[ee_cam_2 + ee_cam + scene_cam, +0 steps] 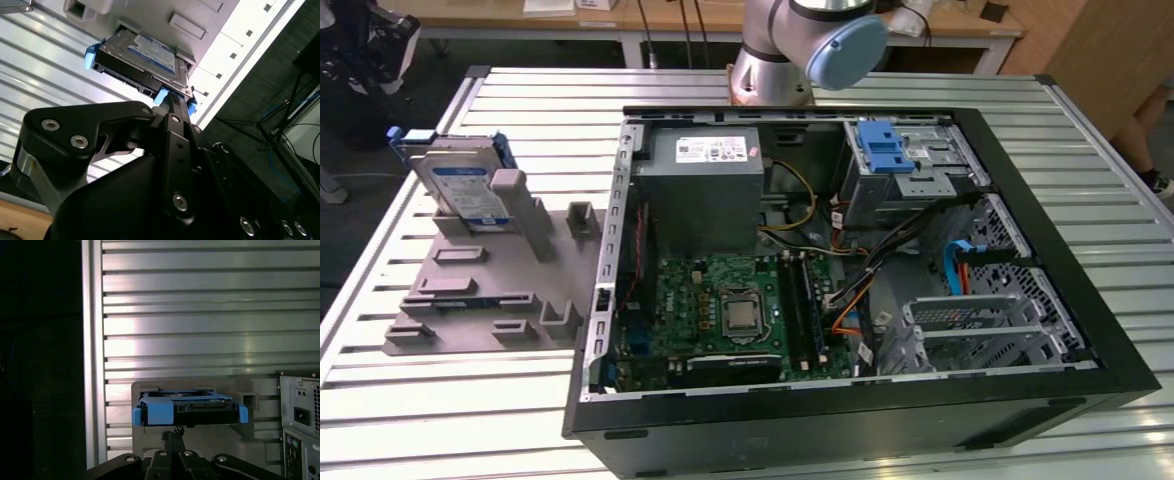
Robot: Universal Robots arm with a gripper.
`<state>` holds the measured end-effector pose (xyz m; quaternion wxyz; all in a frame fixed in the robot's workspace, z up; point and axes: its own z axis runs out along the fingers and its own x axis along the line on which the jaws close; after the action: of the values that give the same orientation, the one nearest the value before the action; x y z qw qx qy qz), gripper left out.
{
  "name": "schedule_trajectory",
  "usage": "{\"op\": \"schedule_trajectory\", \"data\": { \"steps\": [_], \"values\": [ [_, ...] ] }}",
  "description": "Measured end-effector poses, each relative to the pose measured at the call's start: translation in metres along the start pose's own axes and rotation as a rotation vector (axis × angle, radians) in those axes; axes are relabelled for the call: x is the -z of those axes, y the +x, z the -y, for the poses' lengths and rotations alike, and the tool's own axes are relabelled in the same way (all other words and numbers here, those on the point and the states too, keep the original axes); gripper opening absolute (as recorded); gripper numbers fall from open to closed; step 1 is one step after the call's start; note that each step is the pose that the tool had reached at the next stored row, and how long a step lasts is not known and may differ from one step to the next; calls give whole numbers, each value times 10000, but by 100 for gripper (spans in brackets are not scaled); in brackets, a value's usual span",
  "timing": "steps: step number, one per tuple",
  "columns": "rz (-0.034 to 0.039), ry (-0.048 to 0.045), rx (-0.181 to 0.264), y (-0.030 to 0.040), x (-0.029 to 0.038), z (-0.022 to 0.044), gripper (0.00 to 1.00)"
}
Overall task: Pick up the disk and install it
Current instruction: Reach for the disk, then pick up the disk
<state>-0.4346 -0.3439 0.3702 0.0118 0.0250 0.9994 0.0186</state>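
The disk [460, 185] stands on edge in a grey slotted holder [480, 290] at the exterior view's left, beside the open computer case [854, 250]. It is a silver drive with a blue-and-white label in a blue carrier. Both wrist views show the disk [145, 55] [187, 410] ahead of my gripper [172, 101] [172, 432]. The black fingers look pressed together with nothing between them, their tips pointing at the disk's upper edge. Whether the tips touch the disk I cannot tell.
Inside the case sit a grey power-supply box [700, 175], a green motherboard [727, 315] and a drive bay with a blue caddy [887, 148]. The arm's base [794, 50] stands behind the case. The ribbed metal table [520, 100] runs past the holder to its left edge.
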Motion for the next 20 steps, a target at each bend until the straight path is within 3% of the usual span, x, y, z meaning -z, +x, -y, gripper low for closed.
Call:
{"op": "schedule_trajectory", "data": {
  "steps": [12, 20],
  "values": [
    [-3, -4, 88, 0, 0, 0, 11],
    [-54, -28, 1448, 0, -3, 0, 11]
  ]
}}
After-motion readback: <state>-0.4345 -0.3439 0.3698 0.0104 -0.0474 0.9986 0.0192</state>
